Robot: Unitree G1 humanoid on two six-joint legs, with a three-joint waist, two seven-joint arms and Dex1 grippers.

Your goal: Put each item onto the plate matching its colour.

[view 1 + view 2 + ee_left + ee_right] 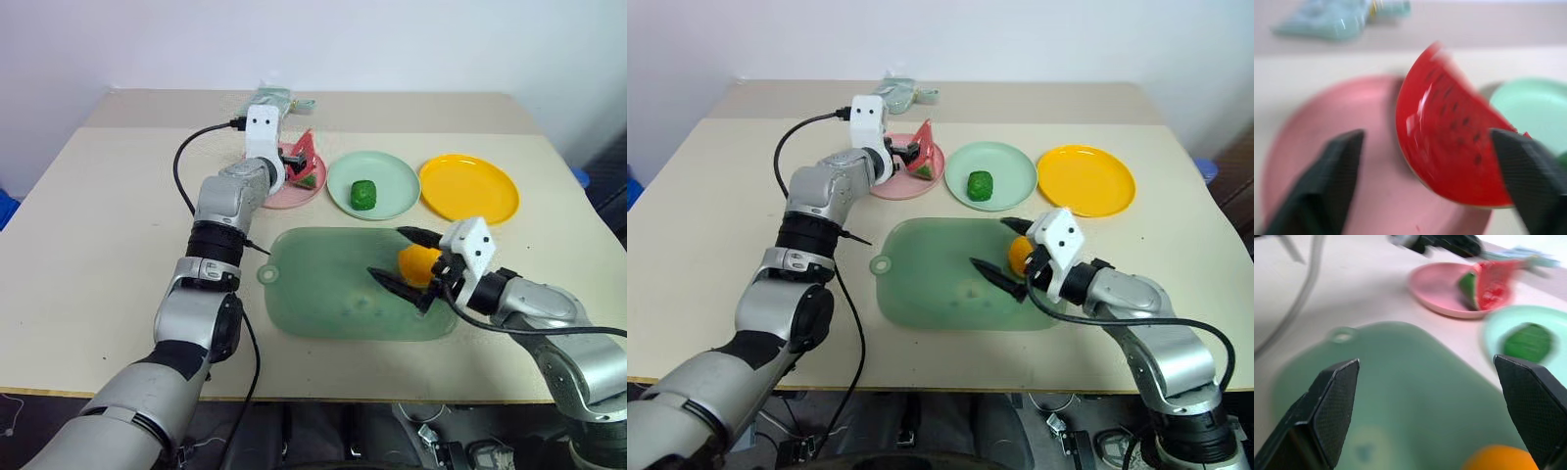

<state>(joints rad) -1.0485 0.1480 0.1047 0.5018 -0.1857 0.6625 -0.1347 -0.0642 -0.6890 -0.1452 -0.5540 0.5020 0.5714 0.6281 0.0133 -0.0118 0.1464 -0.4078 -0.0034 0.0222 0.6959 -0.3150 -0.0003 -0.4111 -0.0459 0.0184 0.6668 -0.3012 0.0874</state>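
**Entry: watermelon slice released on pink plate; orange ball next**

Left fingers [1327,186]: two black fingers, spread wide, one on each side of the red toy watermelon slice with black seeds [1452,142]; nothing is clamped. The slice stands tilted on its edge on the round matte pink plate [1317,127], green rind low.

Handling advice, left: judged to be the release step. Draw the fingers straight back along their own line, level, so neither finger clips the tilted slice and rolls it off the rim.

Right fingers [1327,406]: two black fingers, spread to full width, empty, hovering low over the large translucent green board with loop handle [323,284]. The orange toy ball [419,264] lies on that board between the fingers, not gripped.

Handling advice, right: close squarely across the ball's middle; a round, smooth thing is likely to squirt out of an off-centre pinch. Lift clear of the board before carrying it to the round matte yellow plate [470,188], which stands bare just beyond.

Other holdings: bumpy dark green toy lump [363,194] at the centre of the round matte pale mint green plate [387,171]. The three plates stand in a row on the pale desk [88,235], behind the board. Pale green foil packet [1337,22] at the far edge, beyond the pink plate.
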